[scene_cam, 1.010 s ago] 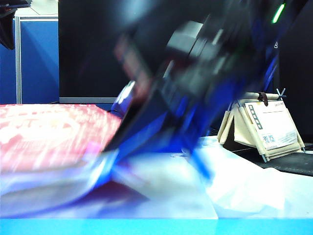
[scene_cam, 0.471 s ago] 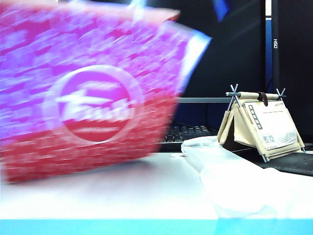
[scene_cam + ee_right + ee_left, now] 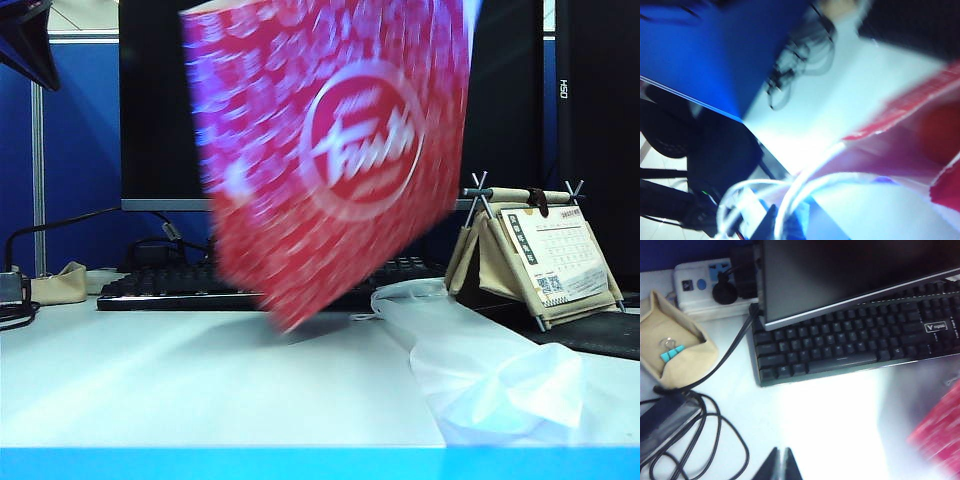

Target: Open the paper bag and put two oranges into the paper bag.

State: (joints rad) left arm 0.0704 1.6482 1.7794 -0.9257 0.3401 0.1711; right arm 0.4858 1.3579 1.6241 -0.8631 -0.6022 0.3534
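Observation:
The red paper bag with its round white logo hangs tilted and blurred above the table in the exterior view, only its lower corner near the surface. In the right wrist view my right gripper is shut on the bag's white cord handles, and the red bag hangs beyond it. My left gripper is shut and holds nothing over the bare white table, with a corner of the bag off to one side. Only the tip of my left gripper shows in the exterior view, at the top left corner. The oranges are out of view.
A black keyboard and a monitor stand behind the bag. A translucent white plastic bag lies at the front right, with a desk calendar behind it. A power strip, a beige pouch and black cables lie at the left.
The bag lay flat at the left a second ago. It has been lifted and swung up and to the right. The right arm that filled the exterior view has left it.

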